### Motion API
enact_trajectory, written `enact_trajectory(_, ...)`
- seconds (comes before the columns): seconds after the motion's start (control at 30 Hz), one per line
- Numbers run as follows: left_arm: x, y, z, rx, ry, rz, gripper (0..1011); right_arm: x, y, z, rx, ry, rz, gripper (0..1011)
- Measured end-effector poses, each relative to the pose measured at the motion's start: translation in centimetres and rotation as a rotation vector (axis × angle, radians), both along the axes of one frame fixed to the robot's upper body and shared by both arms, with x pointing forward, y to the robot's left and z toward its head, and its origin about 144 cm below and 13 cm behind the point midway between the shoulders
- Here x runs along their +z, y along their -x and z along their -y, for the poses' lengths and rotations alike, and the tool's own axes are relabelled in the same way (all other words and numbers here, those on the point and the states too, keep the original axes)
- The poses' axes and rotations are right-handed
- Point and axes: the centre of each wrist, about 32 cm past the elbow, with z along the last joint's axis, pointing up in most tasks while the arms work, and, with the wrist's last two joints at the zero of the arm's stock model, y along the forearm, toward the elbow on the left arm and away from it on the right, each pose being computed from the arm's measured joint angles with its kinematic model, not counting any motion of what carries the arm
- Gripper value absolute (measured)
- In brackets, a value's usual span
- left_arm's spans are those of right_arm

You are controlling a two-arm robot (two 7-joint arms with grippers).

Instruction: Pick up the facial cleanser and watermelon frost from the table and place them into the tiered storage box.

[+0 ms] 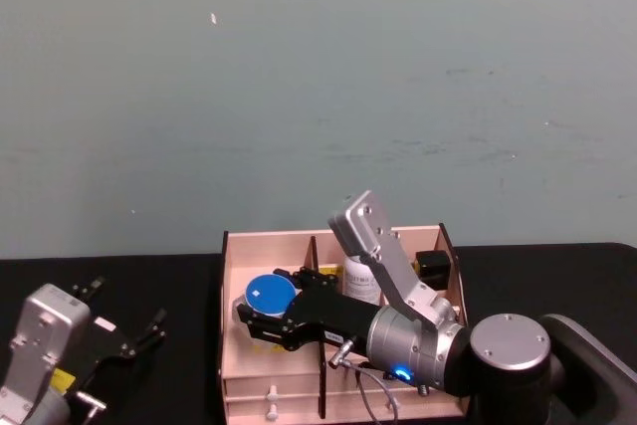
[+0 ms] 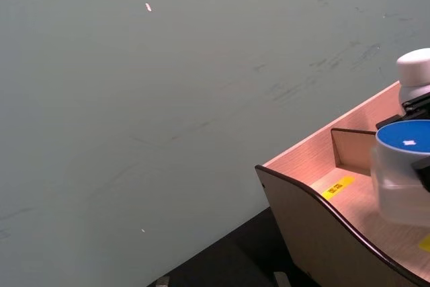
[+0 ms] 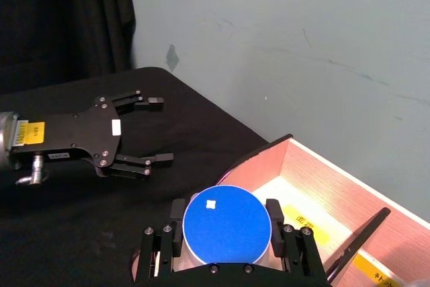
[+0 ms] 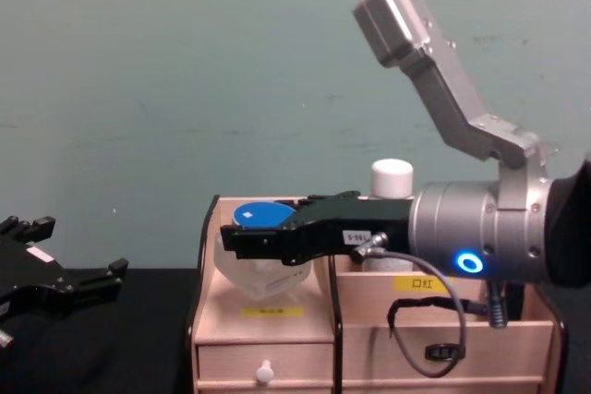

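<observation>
My right gripper [image 1: 261,311] is shut on a clear container with a round blue lid [image 1: 270,293], which I take for the facial cleanser. It holds the container inside the left upper compartment of the tiered storage box [image 1: 261,246]. The fingers [image 3: 274,214] clamp the lid's two sides. From the chest view the clear body [image 4: 263,269] hangs low in the compartment; whether it rests on the shelf I cannot tell. A white-capped bottle [image 1: 360,281], perhaps the watermelon frost, stands in the neighbouring compartment. My left gripper [image 1: 127,303] hovers open over the black table, left of the box.
A small black object [image 1: 431,266] sits in the box's back right compartment. The white-knobbed drawer [image 4: 266,373] at the box's front is closed. A grey-green wall stands right behind the box. The black table [image 3: 201,132] stretches between the left gripper and the box.
</observation>
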Motion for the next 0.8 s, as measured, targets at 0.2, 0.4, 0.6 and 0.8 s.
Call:
enact_trajectory(0.2,0.0,0.0,0.0,0.0,0.0,0.0,1001,-0.2,-0.2,-0.6,-0.013,0.005,-0.007,735)
enact_trajectory(0.4,0.0,0.0,0.0,0.0,0.0,0.0,1001,-0.4,-0.5,-1.0,-0.029,0.008,-0.016,735)
enact_trajectory(0.6,0.0,0.0,0.0,0.0,0.0,0.0,1001,-0.4,-0.5,-1.4,-0.048,0.015,-0.017,735)
enact_trajectory(0.8,0.0,0.0,0.0,0.0,0.0,0.0,1001,-0.5,-0.5,-1.6,-0.066,0.018,-0.017,735)
